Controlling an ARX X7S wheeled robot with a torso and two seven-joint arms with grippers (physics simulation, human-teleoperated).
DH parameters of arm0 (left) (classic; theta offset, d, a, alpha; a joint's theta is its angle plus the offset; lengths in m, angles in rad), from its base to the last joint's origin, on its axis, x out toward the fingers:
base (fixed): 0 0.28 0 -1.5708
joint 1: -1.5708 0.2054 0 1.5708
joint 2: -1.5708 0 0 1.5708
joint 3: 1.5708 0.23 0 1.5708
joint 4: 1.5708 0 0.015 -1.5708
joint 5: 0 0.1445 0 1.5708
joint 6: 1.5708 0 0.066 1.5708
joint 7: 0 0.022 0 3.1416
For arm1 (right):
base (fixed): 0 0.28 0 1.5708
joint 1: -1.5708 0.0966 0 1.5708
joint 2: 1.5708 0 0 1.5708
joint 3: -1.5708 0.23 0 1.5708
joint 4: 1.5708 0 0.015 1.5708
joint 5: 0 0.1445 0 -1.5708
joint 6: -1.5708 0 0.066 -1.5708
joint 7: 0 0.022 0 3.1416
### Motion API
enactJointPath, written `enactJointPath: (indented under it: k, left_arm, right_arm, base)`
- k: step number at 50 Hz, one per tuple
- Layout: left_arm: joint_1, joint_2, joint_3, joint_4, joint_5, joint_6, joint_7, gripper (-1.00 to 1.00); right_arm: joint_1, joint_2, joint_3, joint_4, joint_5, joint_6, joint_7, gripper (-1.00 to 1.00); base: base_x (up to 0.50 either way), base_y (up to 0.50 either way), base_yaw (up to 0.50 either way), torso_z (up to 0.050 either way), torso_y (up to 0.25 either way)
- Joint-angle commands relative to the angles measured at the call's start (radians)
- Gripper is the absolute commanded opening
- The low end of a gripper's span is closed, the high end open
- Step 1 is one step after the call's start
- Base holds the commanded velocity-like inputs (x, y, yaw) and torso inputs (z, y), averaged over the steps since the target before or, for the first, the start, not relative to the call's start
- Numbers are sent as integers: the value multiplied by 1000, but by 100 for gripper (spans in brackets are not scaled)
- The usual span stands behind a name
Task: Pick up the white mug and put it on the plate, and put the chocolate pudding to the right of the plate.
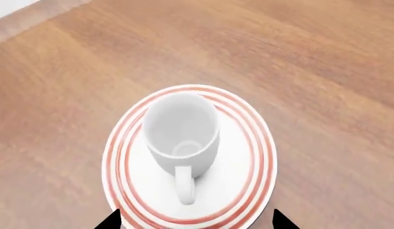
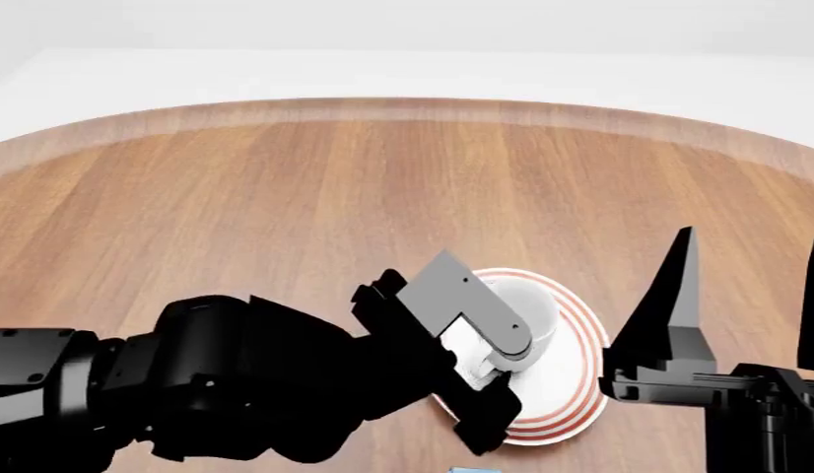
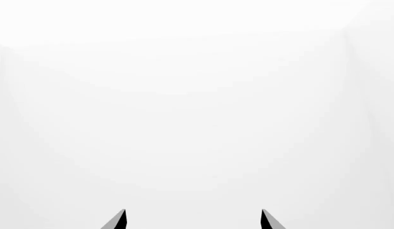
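We see the white mug (image 1: 181,133) standing upright on the plate (image 1: 251,191), a little away from the middle of it, with its loop handle turned toward the left wrist camera and its inside empty. The plate lies flat on the round wooden table (image 2: 249,187), and its red rings show all around the mug. Our left gripper (image 1: 197,220) hangs just above the near rim of the plate; its two dark fingertips (image 1: 111,221) stand wide apart at both sides of the plate's edge, and nothing is between them, so it does not touch the mug. In the head view the left arm covers a part of the mug and of the plate's left side. Our right gripper (image 2: 749,286) is lifted at the right of the plate and points upward, away from the table; its fingers (image 2: 673,296) are spread apart with nothing held, and its wrist camera shows only a blank white background. At the lower border of the head view, just below the plate, a small light blue corner (image 2: 470,470) shows, but it is too little for us to tell what it is.
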Motion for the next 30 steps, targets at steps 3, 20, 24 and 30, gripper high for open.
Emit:
enactJointPath:
  k: [3,20,24,30]
  left_arm:
    - [2,-99,-37,96,5,36,-38,100]
    - [18,-253,-93,174,32,105,-35,100]
    - [43,-281,-95,184,42,125,-33,100]
    - [73,-327,-112,202,47,167,-27,100]
  right_arm:
    - [-2,1,-7,1,-3,-3,1,100]
    - [1,7,-17,-5,-8,7,4,100]
    - [3,7,-22,-9,-11,13,6,100]
    - [6,9,-27,-11,-13,18,7,100]
  base:
    - [0,0,0,0,0]
    - [0,0,0,0,0]
    - [0,0,0,0,0]
    - [0,0,0,0,0]
